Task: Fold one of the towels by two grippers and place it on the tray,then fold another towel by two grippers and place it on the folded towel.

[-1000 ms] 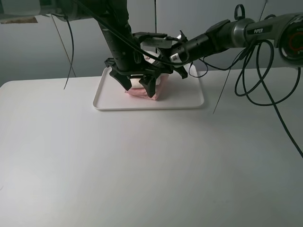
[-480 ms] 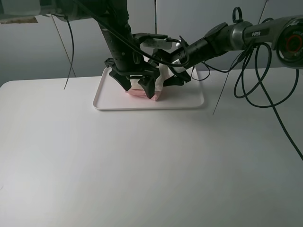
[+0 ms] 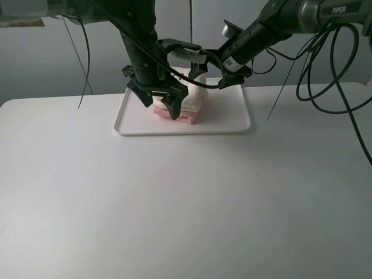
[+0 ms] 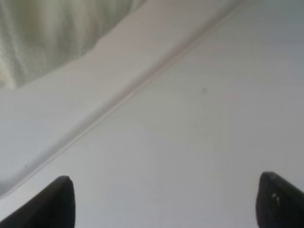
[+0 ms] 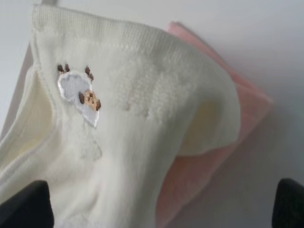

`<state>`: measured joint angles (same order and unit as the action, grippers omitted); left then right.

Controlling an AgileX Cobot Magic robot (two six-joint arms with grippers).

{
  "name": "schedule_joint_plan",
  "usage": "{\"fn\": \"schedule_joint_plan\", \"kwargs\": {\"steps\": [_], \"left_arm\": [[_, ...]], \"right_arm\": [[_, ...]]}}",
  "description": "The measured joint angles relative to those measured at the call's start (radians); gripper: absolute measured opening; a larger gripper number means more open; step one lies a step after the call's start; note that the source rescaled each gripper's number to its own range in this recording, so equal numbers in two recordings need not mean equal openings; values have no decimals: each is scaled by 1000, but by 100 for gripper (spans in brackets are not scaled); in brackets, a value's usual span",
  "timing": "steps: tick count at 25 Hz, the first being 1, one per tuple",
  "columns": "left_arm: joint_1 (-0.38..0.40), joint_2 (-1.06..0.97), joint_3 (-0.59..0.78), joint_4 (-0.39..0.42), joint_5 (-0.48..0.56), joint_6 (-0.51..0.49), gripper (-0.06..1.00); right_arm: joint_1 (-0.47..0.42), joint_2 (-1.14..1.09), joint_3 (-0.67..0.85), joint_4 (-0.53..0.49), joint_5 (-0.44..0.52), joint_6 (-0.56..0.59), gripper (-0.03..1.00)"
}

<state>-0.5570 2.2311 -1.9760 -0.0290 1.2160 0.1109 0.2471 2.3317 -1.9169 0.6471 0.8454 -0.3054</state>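
A folded cream towel lies on a folded pink towel on the white tray at the back of the table. My left gripper is open and empty, low over the towels' left side. In the left wrist view its tips are wide apart over the tray's rim, with the cream towel at a corner. My right gripper is open and empty, raised above the stack's right rear. The right wrist view shows the cream towel with an embroidered patch, over the pink towel.
The white table spreads wide in front of the tray. Black cables hang from the right arm at the back right. A grey wall stands behind the tray.
My right gripper has let go of the cream towel and risen up and back to the right. The cream towel has settled on the pink one. My left gripper shifted slightly to the left.
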Motion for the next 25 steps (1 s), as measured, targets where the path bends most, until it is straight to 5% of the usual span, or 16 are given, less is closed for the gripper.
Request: {"fn": "schedule_joint_plan", "kwargs": {"steps": [8,13,19,25], "left_arm": [[15,-179,0,95,-7,-44,99],[108,-354,110,95,-54,-86,99],[259,-697,562,95,-198,-111,99],[374,-1134,988,94,-316,-133,99]], "right_arm": [[0,-216,0,-290,26,92,100],[0,-390,107,-381,29,122,100],[0,-684,543,-448,-128,123,100],[0,-1008,899,-478,-143,157,100]]}}
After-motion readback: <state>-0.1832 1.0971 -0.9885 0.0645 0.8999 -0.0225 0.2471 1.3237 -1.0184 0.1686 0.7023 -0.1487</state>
